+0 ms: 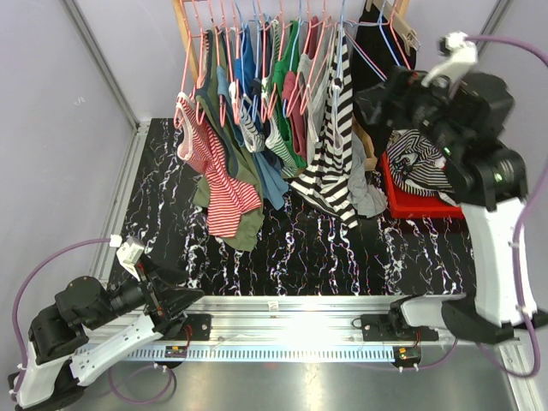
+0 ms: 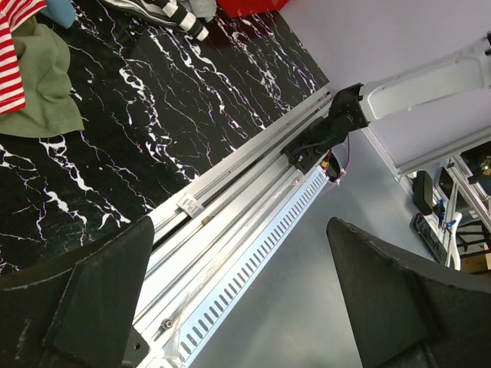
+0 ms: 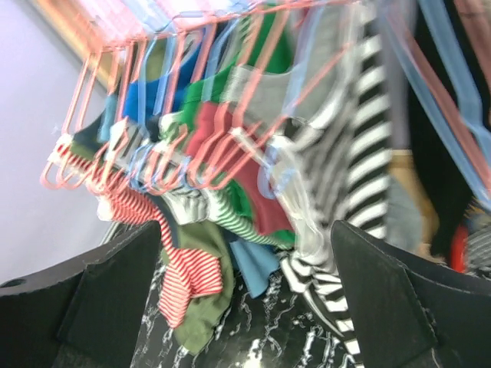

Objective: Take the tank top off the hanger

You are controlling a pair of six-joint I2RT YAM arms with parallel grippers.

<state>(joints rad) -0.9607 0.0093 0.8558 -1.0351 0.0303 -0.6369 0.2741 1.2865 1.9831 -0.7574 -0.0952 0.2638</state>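
Note:
Several tank tops hang on pink and blue hangers (image 1: 287, 34) on a rack at the back. Among them are a black-and-white striped one (image 1: 330, 163) and a red-and-white striped one (image 1: 221, 184). My right gripper (image 1: 370, 110) is raised beside the rack's right end, open and holding nothing. Its wrist view faces the blurred hangers (image 3: 153, 153) and the striped tank top (image 3: 360, 192), with the open gripper (image 3: 245, 230) apart from them. My left gripper (image 1: 175, 289) rests low at the near left, open and empty (image 2: 239, 230) over the metal rail (image 2: 230, 199).
A red bin (image 1: 428, 205) at the right holds a black-and-white striped garment (image 1: 417, 167), below my right arm. The black marbled table (image 1: 325, 248) lies under the hanging clothes. A wooden rack post (image 1: 182, 34) stands at the back left. Grey walls close both sides.

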